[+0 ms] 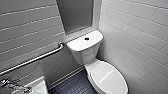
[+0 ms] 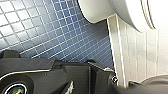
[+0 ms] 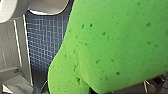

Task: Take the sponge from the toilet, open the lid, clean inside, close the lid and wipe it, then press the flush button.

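The white toilet [image 1: 83, 50] stands against the tiled back wall. Its lid [image 1: 107, 76] is down and covers the bowl. The small dark flush button [image 1: 86, 38] sits in the middle of the tank top. The bright green sponge [image 3: 117, 42] looms large and close in the right wrist view, above blue floor tiles and near the bowl's underside [image 3: 47, 6]. My right gripper is shut on it, its fingers hidden behind the sponge. In the left wrist view the bowl's white underside [image 2: 130, 12] hangs over the floor, and the left gripper holds nothing.
A chrome grab bar [image 1: 35, 58] runs along the left wall. A white sink [image 1: 37, 86] with a chrome tap [image 1: 12, 86] sits at the lower left. Dark blue mosaic floor [image 1: 72, 86] lies between sink and toilet. A tiled wall [image 1: 140, 37] stands close on the right.
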### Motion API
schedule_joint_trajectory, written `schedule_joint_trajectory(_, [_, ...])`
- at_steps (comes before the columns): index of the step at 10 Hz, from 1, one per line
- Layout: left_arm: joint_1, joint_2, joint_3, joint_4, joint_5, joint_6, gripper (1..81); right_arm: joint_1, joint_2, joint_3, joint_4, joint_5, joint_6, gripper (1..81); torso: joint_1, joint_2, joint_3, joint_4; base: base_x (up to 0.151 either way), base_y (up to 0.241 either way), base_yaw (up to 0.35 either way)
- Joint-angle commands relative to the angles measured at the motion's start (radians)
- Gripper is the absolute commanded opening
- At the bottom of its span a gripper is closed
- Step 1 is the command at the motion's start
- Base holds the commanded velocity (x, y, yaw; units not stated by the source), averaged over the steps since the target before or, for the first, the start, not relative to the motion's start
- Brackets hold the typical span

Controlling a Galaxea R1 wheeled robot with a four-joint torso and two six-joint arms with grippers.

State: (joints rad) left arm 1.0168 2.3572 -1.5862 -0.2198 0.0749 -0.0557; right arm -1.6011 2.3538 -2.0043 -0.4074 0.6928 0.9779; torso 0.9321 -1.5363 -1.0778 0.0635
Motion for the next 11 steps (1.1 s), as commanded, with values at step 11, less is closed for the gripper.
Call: schedule_joint_trajectory(11, [-0.240,0.084,0.025,-0.107,0.141,-0.007,81.1,-0.054,0.009,0.004,-0.088,-0.022,0.002,1.0,0.097,-0.155,0.000,-0.003,0.000,0.000,0.000])
